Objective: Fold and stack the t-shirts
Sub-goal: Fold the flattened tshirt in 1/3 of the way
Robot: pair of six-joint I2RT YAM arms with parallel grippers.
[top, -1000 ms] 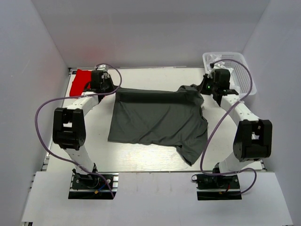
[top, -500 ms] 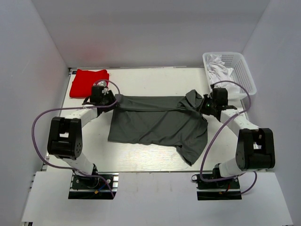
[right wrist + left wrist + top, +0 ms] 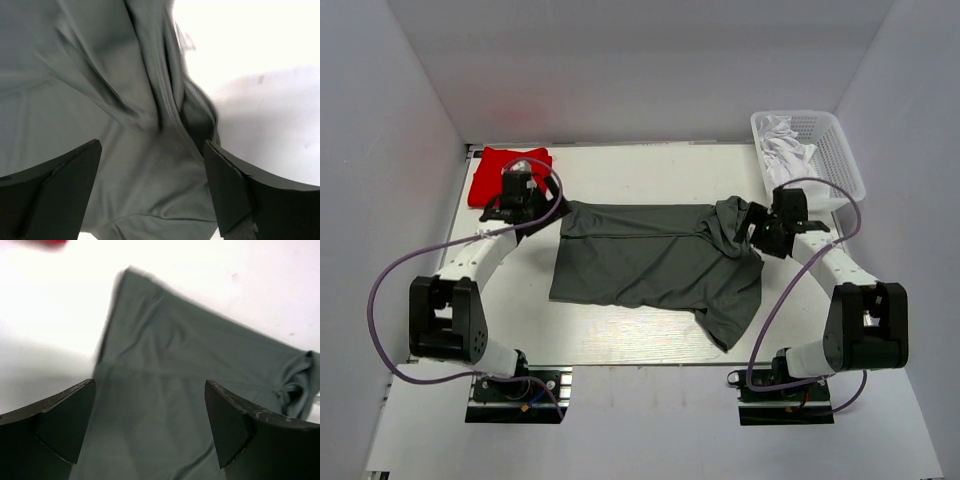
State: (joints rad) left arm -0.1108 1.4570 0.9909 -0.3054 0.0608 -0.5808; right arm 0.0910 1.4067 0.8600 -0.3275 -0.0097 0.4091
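Observation:
A dark charcoal grey t-shirt (image 3: 650, 260) lies spread across the middle of the table, with its far right corner bunched into folds and a sleeve trailing toward the near right. My left gripper (image 3: 535, 212) hovers open at its far left corner; the left wrist view shows grey cloth (image 3: 190, 355) below the gripper (image 3: 150, 425), with nothing between the fingers. At the bunched far right corner my right gripper (image 3: 752, 228) is also open, above creased grey fabric (image 3: 100, 100) in its own view (image 3: 152, 185). A folded red t-shirt (image 3: 492, 170) lies at the far left, behind the left gripper.
A white plastic basket (image 3: 842, 150) stands at the far right corner with white cloth (image 3: 785, 138) inside. White walls close in the table on three sides. Purple cables loop out from both arms.
Both grippers have opened and let go of the grey t-shirt's far edge, which now lies on the table. The left gripper still hovers at the cloth's far left corner.

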